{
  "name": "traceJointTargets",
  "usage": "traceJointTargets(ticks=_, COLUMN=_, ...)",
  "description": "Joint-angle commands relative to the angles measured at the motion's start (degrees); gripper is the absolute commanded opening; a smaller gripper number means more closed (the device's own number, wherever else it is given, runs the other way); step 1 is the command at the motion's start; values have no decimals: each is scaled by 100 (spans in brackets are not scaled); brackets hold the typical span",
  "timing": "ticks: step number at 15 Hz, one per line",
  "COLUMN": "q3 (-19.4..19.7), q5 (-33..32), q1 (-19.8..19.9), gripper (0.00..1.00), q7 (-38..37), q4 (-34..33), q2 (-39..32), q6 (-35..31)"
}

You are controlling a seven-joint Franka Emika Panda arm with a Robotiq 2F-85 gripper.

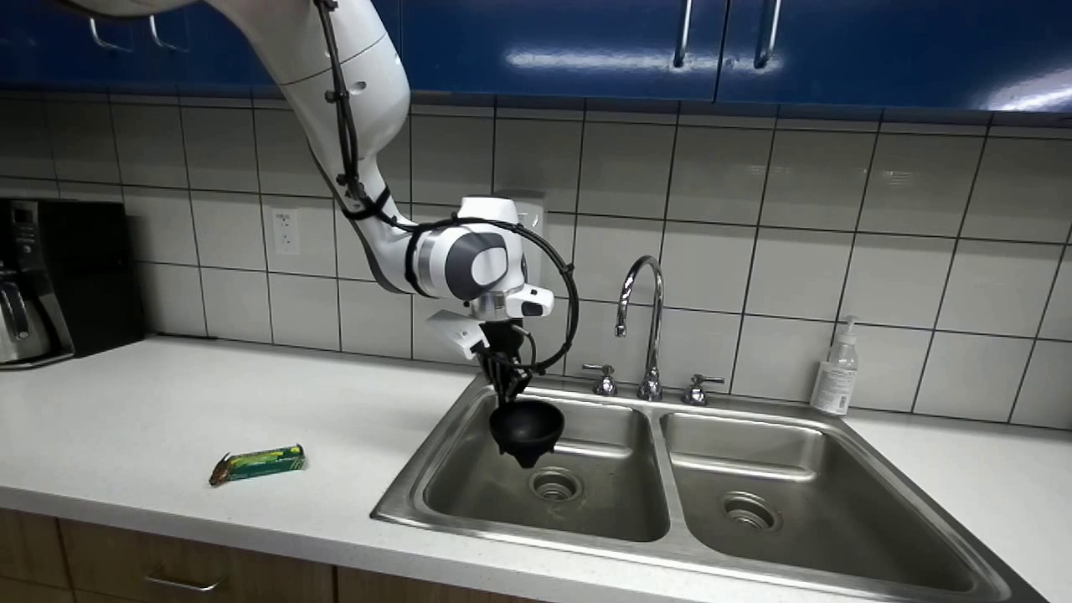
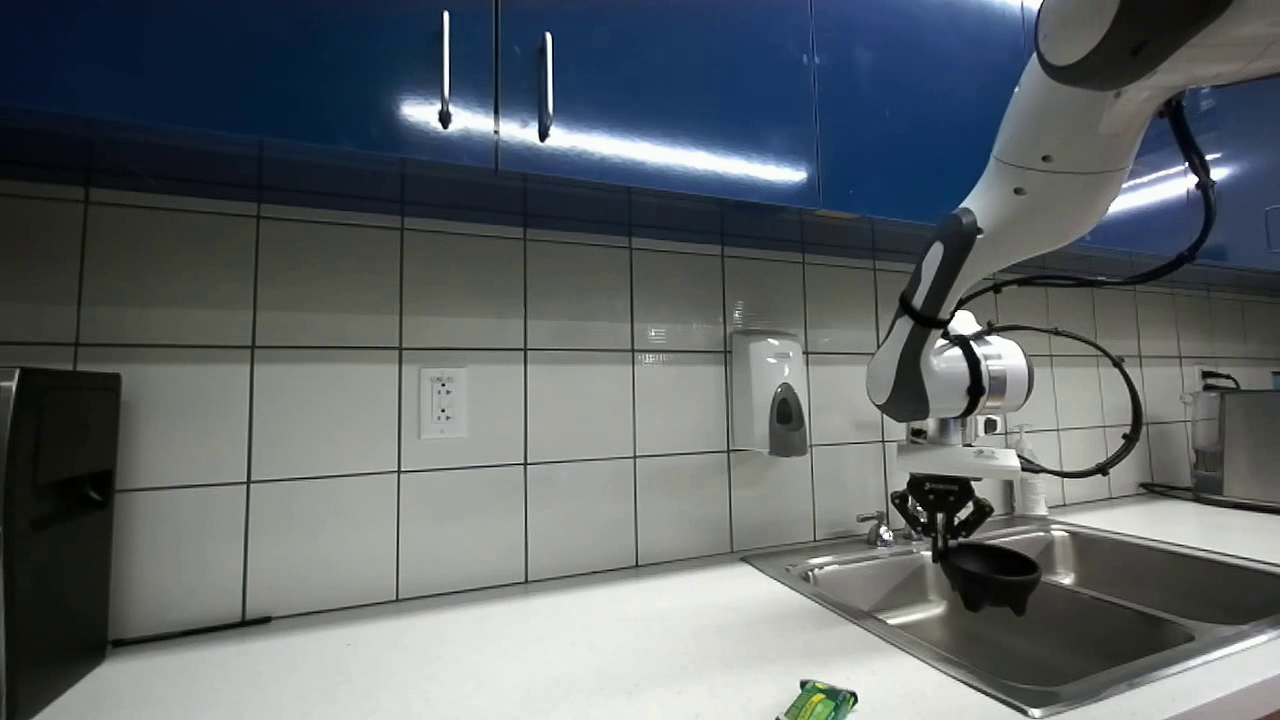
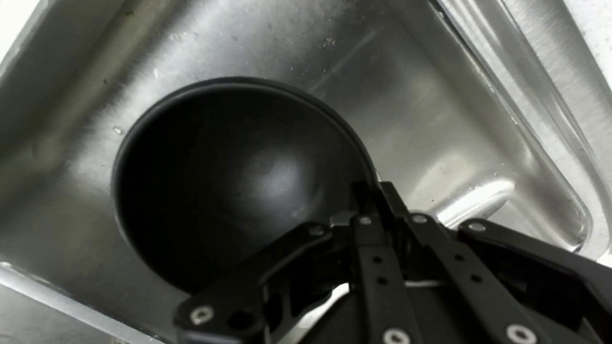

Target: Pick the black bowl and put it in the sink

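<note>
The black bowl (image 1: 527,429) is round and shallow with short feet. It also shows in an exterior view (image 2: 992,575) and fills much of the wrist view (image 3: 229,177). My gripper (image 3: 373,188) is shut on the bowl's rim, one finger inside and one outside. The gripper also shows in both exterior views (image 1: 507,400) (image 2: 940,548), pointing down. The bowl hangs roughly level over a basin of the steel sink (image 1: 670,477), the basin nearer the packet. It appears to be above the basin floor; the exact gap is hard to tell.
A chrome gooseneck faucet (image 1: 653,327) with two handles stands behind the sink. A soap bottle (image 1: 836,377) stands at the back rim. A green packet (image 1: 258,463) lies on the white counter (image 1: 352,469). A black coffee maker (image 1: 75,276) and a wall dispenser (image 2: 768,390) are also in view.
</note>
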State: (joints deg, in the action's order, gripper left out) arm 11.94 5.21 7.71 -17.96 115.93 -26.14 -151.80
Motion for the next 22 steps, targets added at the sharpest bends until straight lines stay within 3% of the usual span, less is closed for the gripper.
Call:
traceJointTargets(ticks=1, q3=44, q5=38, q1=6, gripper=2, q7=-93, q4=-335, q2=-332, q6=-2)
traceJointTargets(ticks=22, q3=34, q5=565, q1=96, gripper=2, q7=-256, q4=-1101, q2=-1722, q6=-60)
